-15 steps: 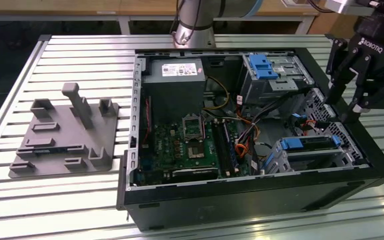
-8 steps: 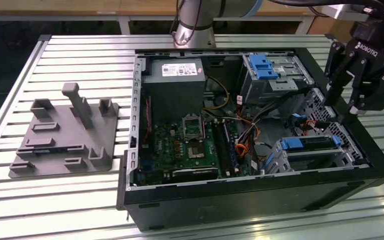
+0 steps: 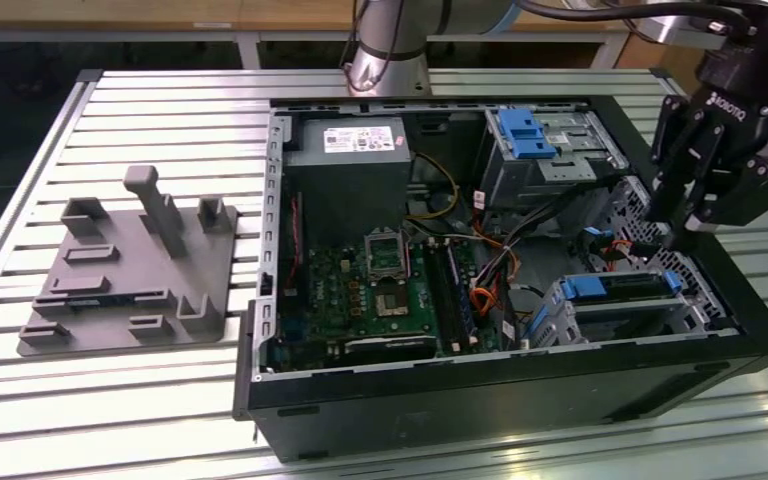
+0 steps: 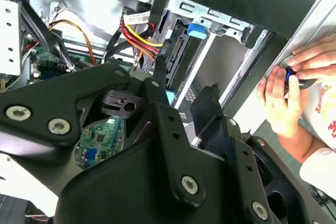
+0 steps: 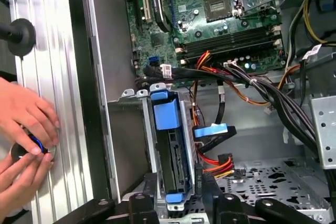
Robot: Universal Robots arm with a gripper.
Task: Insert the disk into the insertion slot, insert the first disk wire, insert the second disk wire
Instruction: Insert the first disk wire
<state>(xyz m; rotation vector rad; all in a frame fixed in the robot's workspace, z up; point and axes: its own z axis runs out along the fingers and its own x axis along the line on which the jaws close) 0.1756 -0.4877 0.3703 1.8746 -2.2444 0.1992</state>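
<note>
1. Gripper (image 3: 682,222), jaws spread and holding nothing, hovers over the open computer case (image 3: 491,390)
2. The disk (image 3: 618,288) sits in the insertion slot (image 3: 631,318), just below the gripper, its long axis crossing the exterior view left to right

The desk (image 3: 157,400) is ribbed, shiny metal, the insertion slot (image 3: 558,318) perforated bare sheet metal, the claw (image 3: 684,222) matt black.

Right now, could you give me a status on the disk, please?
Tool open, hanging above the case. Disk sits in the insertion slot. Blue-plug wire beside it. Person's hands just outside the case wall.
</note>
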